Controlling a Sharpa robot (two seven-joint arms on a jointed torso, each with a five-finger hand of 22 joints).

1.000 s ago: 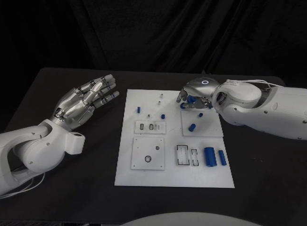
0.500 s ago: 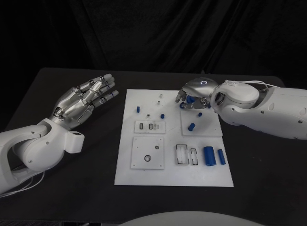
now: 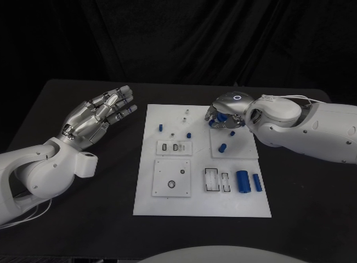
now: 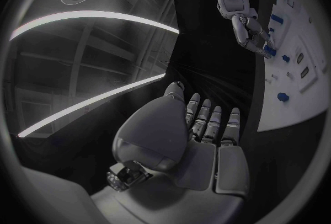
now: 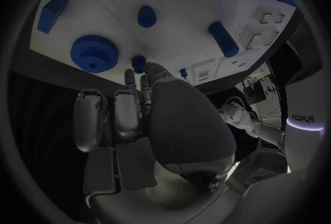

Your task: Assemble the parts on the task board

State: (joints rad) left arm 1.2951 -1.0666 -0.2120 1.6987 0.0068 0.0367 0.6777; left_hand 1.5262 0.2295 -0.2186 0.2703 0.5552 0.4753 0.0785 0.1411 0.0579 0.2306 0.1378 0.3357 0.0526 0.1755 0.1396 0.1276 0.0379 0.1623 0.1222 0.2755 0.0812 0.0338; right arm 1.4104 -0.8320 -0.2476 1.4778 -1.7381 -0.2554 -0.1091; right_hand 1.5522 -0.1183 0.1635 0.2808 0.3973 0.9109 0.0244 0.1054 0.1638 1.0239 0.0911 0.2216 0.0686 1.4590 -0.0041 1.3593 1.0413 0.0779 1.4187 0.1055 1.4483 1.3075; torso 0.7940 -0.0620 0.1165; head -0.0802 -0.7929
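The left hand [image 3: 99, 114] hovers beside the task board [image 3: 202, 205], off its far left corner, turned on its side, fingers [image 3: 123, 101] straight and close together, holding nothing. The right hand [image 3: 226, 114] reaches over the board's far right part, fingers curled downward toward it.

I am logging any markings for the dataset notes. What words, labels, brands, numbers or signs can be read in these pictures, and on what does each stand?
"sharpa", seen upside down in the right wrist view: on a white robot arm at the circle's rim, just above a glowing ring.
No readable text on the task board, the blue parts, the left hand or the right hand.
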